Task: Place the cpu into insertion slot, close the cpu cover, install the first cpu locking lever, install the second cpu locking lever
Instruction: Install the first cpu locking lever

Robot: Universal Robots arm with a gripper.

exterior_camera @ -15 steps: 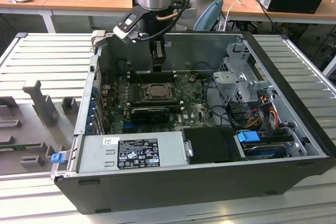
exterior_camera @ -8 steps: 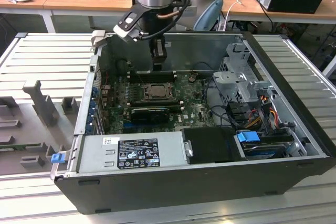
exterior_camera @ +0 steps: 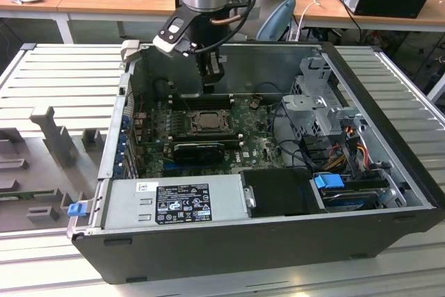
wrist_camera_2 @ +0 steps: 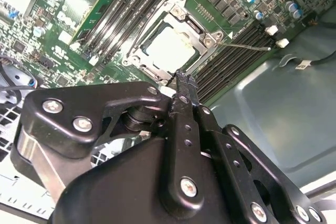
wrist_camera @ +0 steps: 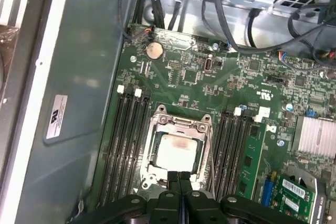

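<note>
**Gripper closed above the seated cpu**

The gripper [wrist_camera: 179, 178] has its two black fingers pressed together with nothing between them. In both wrist views the tips [wrist_camera_2: 182, 80] sit over the edge of the socket. In the exterior view the gripper [exterior_camera: 211, 87] hangs down inside the open computer case [exterior_camera: 389, 102], just above the motherboard.

The cpu [wrist_camera: 176, 150] lies flat in the insertion slot [wrist_camera: 173, 130], its pale metal face up. The cpu cover [wrist_camera: 153, 145] is down around it, and the chip shows through the cover's square window. The second wrist view shows the same: cpu [wrist_camera_2: 169, 49] framed by the cover [wrist_camera_2: 206, 36]. There a thin silver rod [wrist_camera_2: 247, 49] reaches from the socket's corner across the neighbouring memory slots. I cannot tell whether it is latched.

Long black memory slots [wrist_camera: 128, 140] run along both sides of the socket. One slot holds a green memory module [wrist_camera: 252, 156]. Farther off on the board are a coin cell battery [wrist_camera: 154, 50] and a finned heat sink [wrist_camera: 316, 136].

In the exterior view a grey power supply [exterior_camera: 174, 203] fills the near side of the case. A metal drive cage [exterior_camera: 316, 102] stands toward the exterior view's right.
</note>
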